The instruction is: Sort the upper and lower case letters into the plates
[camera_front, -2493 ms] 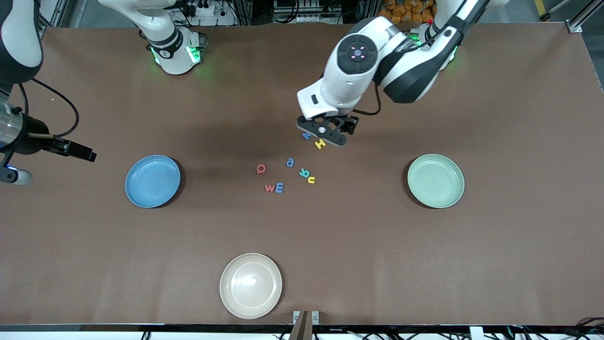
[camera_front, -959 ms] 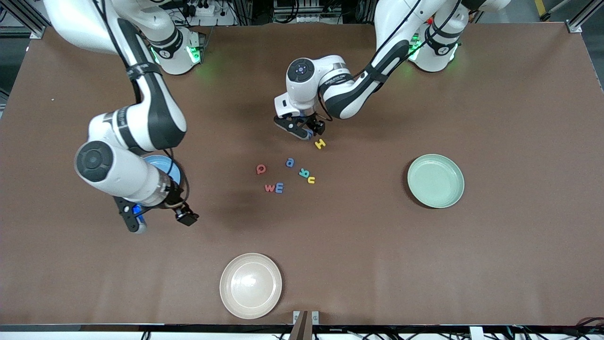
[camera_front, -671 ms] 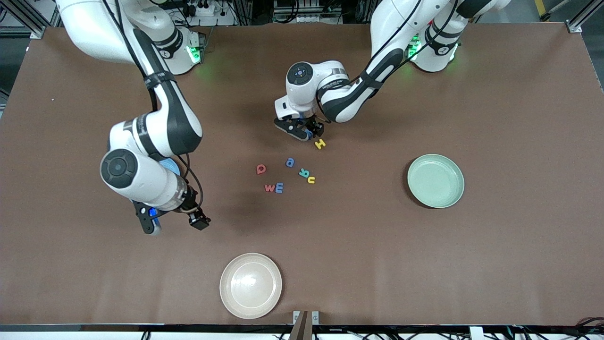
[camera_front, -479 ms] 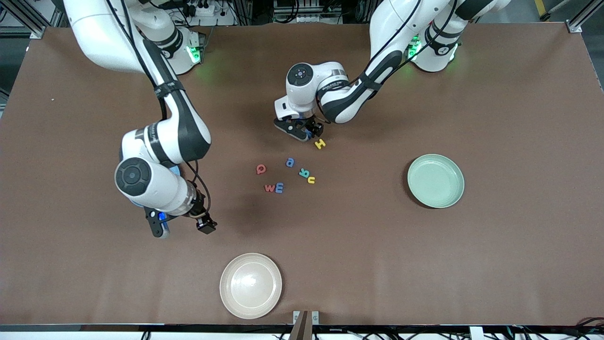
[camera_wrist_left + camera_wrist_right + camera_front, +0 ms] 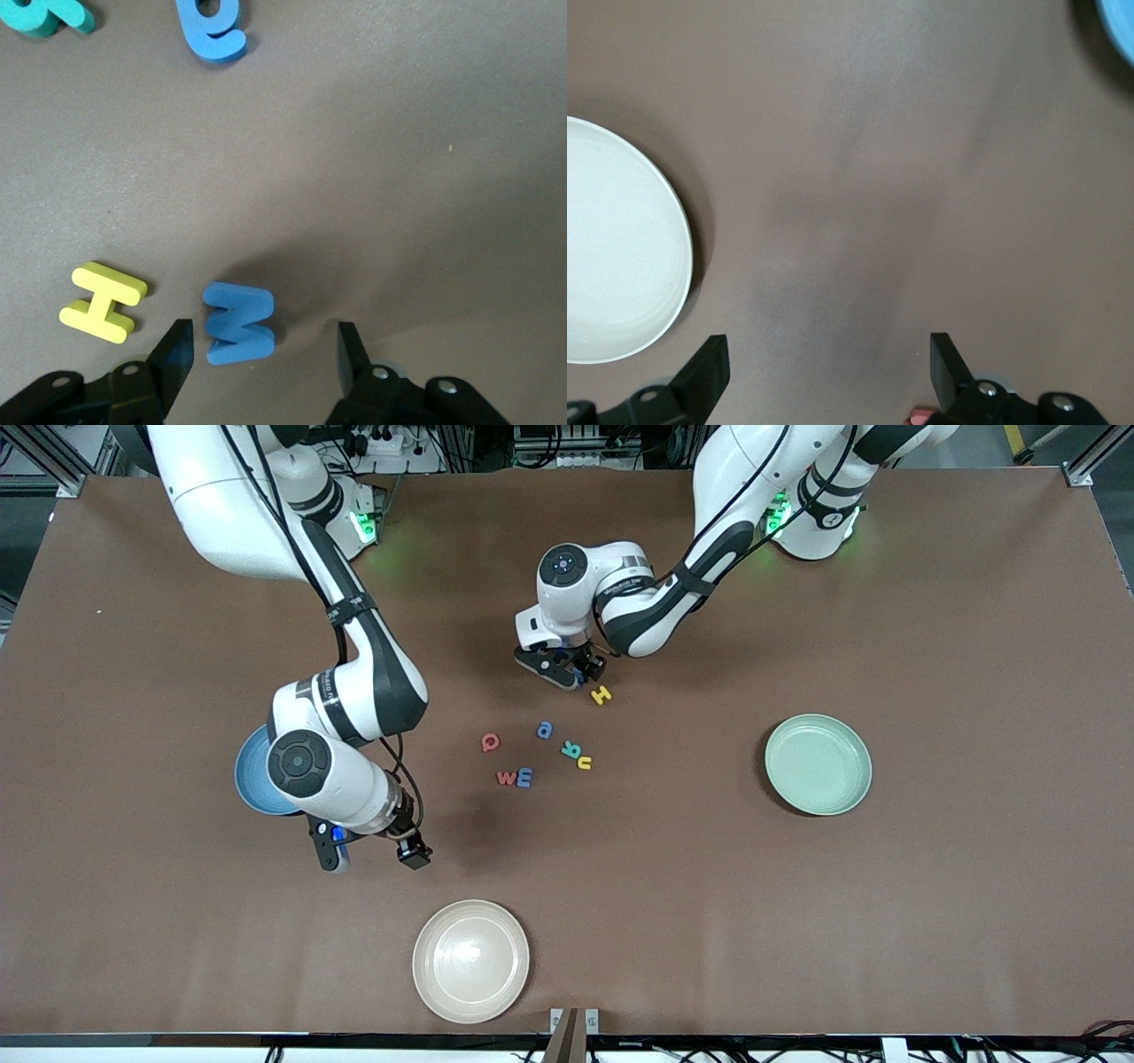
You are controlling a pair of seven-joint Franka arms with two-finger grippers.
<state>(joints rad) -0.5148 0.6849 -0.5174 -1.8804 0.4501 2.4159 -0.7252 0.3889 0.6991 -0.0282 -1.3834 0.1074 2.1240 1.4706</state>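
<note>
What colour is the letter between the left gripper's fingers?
Blue; the left wrist view shows it best.

The front camera looks down from high across the table (image 5: 930, 921), facing both bases. Each wrist camera points straight down, close. Front and left wrist views share the yellow H (image 5: 601, 694) (image 5: 102, 302).

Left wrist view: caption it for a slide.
Left tool open astride blue letter on the table, yellow H beside it.

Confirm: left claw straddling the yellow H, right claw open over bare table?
Not the H. The left wrist view shows the left claw straddling the blue M; the yellow H lies beside it, outside the fingers. The right claw is open over bare table.
</note>
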